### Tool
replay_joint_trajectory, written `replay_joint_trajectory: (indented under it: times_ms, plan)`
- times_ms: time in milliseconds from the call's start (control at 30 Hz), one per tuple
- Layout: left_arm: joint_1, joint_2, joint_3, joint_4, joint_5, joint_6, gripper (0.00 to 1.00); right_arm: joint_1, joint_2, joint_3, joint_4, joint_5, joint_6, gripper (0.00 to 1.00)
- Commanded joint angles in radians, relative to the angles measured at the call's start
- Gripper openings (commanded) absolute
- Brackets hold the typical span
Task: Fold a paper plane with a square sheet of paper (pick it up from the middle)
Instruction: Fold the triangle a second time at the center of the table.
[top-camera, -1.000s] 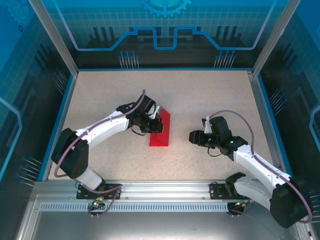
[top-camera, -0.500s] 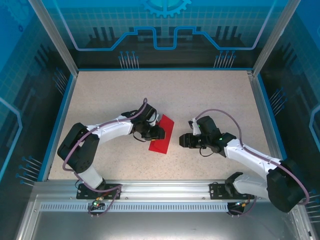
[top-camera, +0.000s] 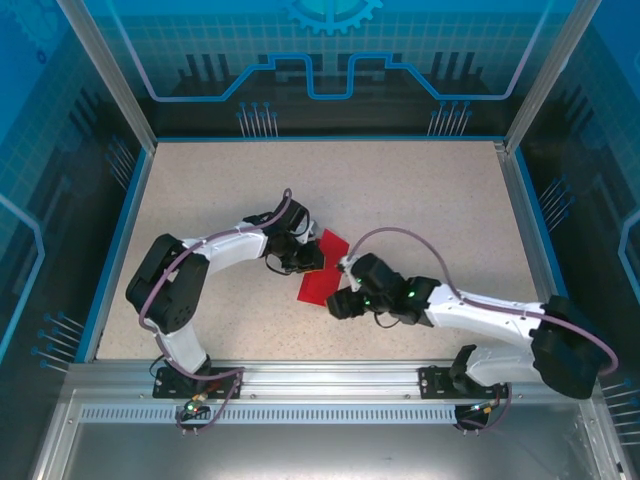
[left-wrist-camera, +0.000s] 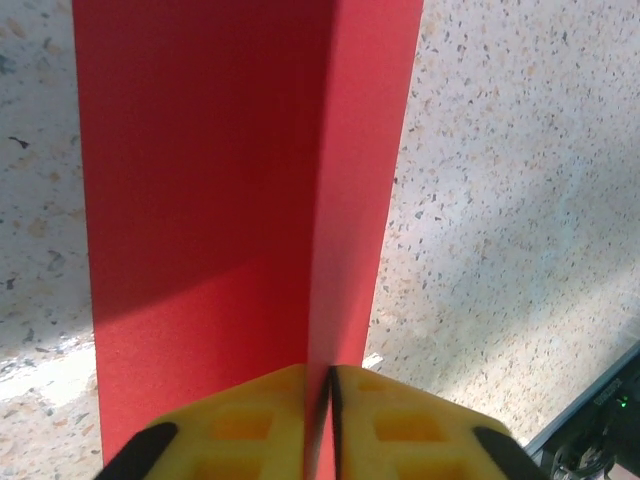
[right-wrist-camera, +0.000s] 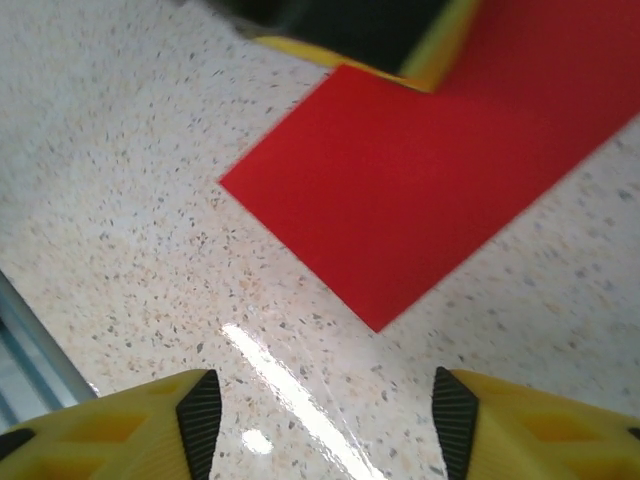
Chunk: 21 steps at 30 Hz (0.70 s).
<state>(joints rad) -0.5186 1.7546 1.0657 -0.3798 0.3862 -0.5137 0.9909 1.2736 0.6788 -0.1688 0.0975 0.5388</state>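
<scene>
We pinch the centre ridge on the left while our right arm closes in.

Between the fingertips of our left gripper (left-wrist-camera: 318, 378) the jaws are pressed together on the raised crease of the square sheet of paper (left-wrist-camera: 200, 200). The sheet runs straight ahead from the pads, one flap flat and the other standing up. Our right gripper (right-wrist-camera: 325, 400) stands part open and holds nothing, with the sheet's near corner just ahead of its fingertips. A second ago this gripper was well off to the side with narrower jaws, so it has now swung in beside the sheet. We judge it is ready to press or take a flap for the next fold. Further out is only the table (top-camera: 430, 190), whose blue rim encloses nothing but the sheet.
</scene>
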Motion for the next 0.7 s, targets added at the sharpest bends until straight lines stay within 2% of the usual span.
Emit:
replay_joint_trajectory:
  times_ms: [0, 167, 433, 500, 667]
  plan:
    - [0.008, 0.008, 0.033, -0.022, 0.035, 0.019, 0.13, 0.101, 0.071, 0.074, 0.016, 0.231, -0.051, 0.62]
    - [0.008, 0.004, 0.031, -0.025, 0.036, 0.014, 0.12, 0.186, 0.202, 0.161, 0.032, 0.347, -0.088, 0.63]
    - [0.009, 0.004, 0.033, -0.023, 0.047, 0.002, 0.12, 0.248, 0.347, 0.256, 0.008, 0.495, -0.088, 0.63]
    - [0.009, 0.000, 0.028, -0.022, 0.048, 0.001, 0.12, 0.249, 0.367, 0.265, -0.001, 0.532, -0.071, 0.60]
    - [0.008, 0.001, 0.025, -0.027, 0.046, 0.003, 0.11, 0.250, 0.391, 0.270, 0.008, 0.543, -0.065, 0.46]
